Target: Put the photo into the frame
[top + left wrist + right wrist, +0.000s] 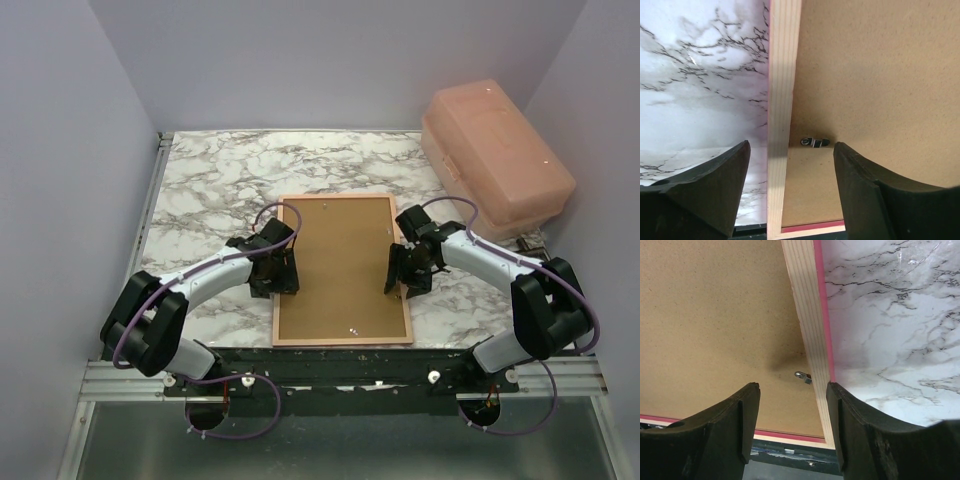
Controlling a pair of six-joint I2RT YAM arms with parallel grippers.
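The frame (279,290) lies back-up on the marble table, pale wood rails with a pink edge, and a brown backing board (340,265) fills it. The photo is hidden. My left gripper (283,272) hovers open over the left rail (782,75), one finger on the marble side and one over the board (875,75), just short of a small metal tab (814,142). My right gripper (404,272) stands open over the right rail (805,300), with another tab (803,376) just ahead between its fingers. Neither holds anything.
A translucent pink lidded box (497,155) sits at the back right corner. The frame's near rail (340,341) lies close to the table's front edge. White walls enclose the marble top (210,180) on three sides.
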